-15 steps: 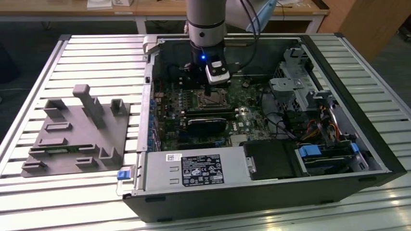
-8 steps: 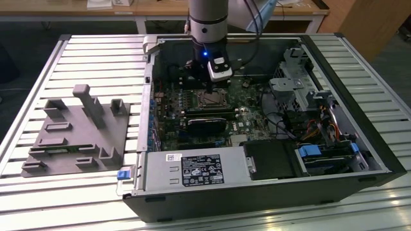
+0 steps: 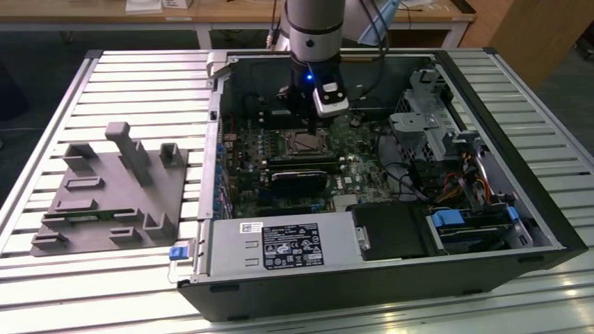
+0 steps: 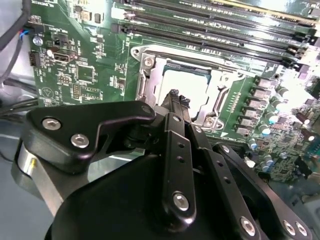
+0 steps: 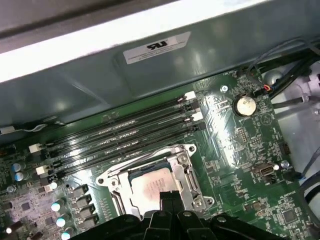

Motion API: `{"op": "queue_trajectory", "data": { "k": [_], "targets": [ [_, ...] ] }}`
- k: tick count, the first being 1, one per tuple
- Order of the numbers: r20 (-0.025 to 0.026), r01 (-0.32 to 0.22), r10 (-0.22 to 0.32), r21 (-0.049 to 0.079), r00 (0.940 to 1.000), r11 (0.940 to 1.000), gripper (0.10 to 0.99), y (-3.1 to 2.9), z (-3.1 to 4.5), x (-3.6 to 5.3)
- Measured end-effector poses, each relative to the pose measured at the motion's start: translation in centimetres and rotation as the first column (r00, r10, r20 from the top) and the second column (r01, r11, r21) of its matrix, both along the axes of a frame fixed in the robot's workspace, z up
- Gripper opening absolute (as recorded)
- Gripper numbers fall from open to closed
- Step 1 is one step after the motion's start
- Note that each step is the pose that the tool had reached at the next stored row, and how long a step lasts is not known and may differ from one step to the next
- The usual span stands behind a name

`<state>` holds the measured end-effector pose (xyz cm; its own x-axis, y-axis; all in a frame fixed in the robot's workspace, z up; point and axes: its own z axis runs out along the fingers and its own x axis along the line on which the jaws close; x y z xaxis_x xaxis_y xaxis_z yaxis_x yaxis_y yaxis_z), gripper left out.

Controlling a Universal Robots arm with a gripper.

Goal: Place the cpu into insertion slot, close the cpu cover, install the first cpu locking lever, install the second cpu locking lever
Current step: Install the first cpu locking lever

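While the gripper (image 4: 177, 97) hung directly over the insertion slot (image 5: 150, 187), its fingertips looked pressed together, pinching nothing, just above the cpu (image 4: 185, 86). That chip lay seated flat in the socket, with the cpu cover (image 5: 186, 167) framing it in both wrist views. On the exterior view, the computer case (image 3: 547, 229) stood on the slatted tabletop (image 3: 139, 76). Labels appeared on the case wall, but their print could not be made out.

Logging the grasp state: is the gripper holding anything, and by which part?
Nothing held, as far as shows: the gripper fingertips sit together over the cpu, already in the insertion slot.
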<state>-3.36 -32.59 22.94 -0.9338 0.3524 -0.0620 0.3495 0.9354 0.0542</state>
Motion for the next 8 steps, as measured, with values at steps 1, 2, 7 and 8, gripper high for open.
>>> {"op": "queue_trajectory", "data": {
  "k": [1,2,7,8],
  "targets": [
    [-0.0002,0.000,0.000,0.000,1.0000,1.0000,0.106,-0.03,0.09,0.02],
    [-0.0001,0.000,0.000,0.000,1.0000,1.0000,0.106,-0.07,0.23,0.03],
    [0.0000,0.000,0.000,0.000,1.0000,1.0000,0.106,-0.15,1.33,0.06],
    [0.0000,0.000,0.000,0.000,1.0000,1.0000,0.106,-0.17,1.55,0.06]
  ]
}}
